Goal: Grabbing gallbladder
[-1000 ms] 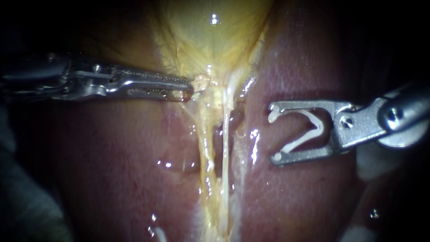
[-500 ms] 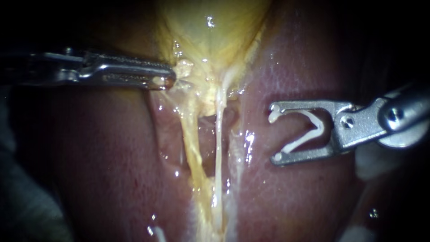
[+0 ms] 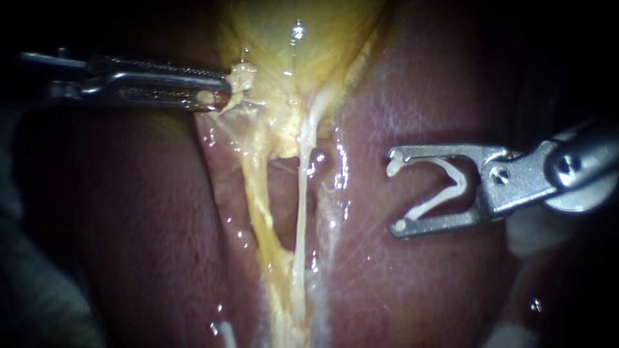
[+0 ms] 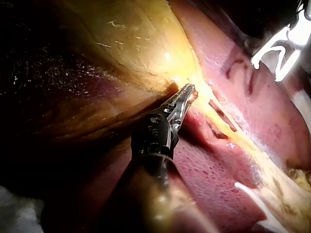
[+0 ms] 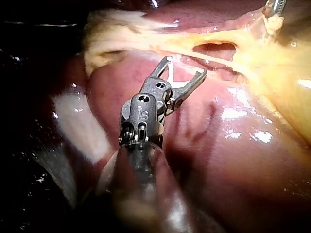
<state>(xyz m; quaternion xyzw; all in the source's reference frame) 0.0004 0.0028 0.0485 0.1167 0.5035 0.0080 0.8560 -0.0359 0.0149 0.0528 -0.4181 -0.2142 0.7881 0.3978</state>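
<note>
At ten o'clock in the endoscope view, my left instrument [image 3: 221, 98] has its jaws clamped on the fringe of the gallbladder [image 3: 303, 45] at twelve, likely to stretch the tubes [image 3: 258, 206], while my right instrument [image 3: 395, 191] at three cradles a clip [image 3: 460, 183] in wide-spread jaws.

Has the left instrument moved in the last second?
Yes. The left instrument, jaws shut on the gallbladder, has pulled up and to the left, away from the right instrument, which holds its clip in the same place.

Gallbladder [image 3: 303, 38]: upper part cropped by endoscope view edge. Right instrument [image 3: 394, 191] w/ clip [image 3: 459, 183]: glare-washed, cropped in left wrist view.
</note>
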